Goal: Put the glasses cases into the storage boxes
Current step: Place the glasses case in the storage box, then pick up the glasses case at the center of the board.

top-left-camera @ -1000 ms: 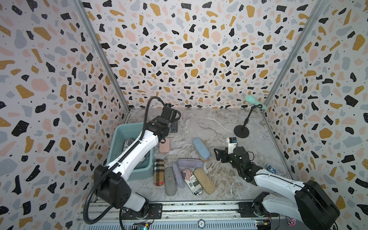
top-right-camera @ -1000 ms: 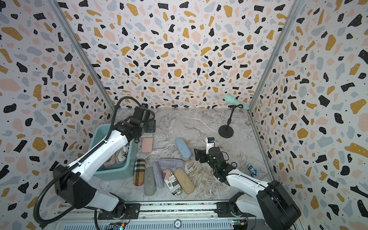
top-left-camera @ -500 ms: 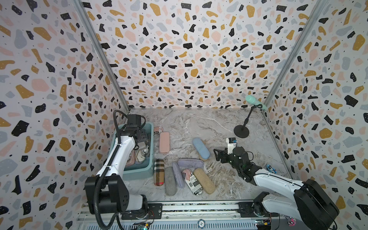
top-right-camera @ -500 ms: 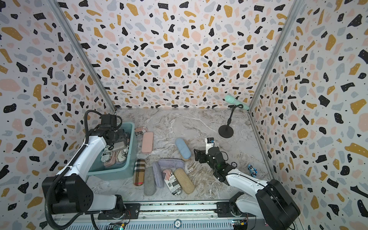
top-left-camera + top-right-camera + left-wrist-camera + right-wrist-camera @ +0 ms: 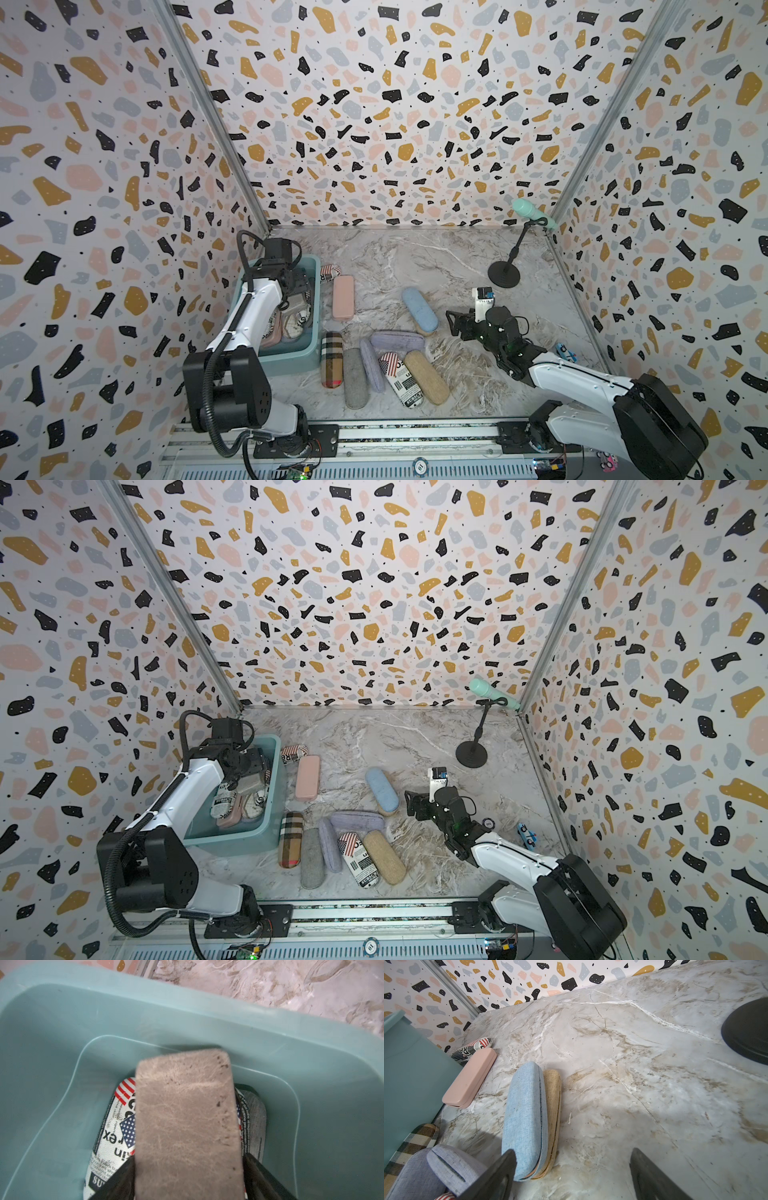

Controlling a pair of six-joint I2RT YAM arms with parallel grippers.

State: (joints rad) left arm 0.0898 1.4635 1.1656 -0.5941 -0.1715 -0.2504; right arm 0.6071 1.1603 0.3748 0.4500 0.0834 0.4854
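Note:
The teal storage box stands at the left with several glasses cases inside. My left gripper hangs over it. In the left wrist view a taupe suede case lies blurred between its fingers, with a thin gap on one side, above a newsprint case. On the table lie pink, newsprint, light blue, plaid, grey, lavender, flag-print and tan cases. My right gripper is open, one finger beside the light blue case.
A mint microphone on a black stand occupies the back right corner. A small blue toy lies by the right wall. Patterned walls close in three sides, and a metal rail runs along the front edge.
My left arm swung from beyond the box's far right corner to over the box, carrying the taupe case, and its fingers have spread. The right arm stayed still.

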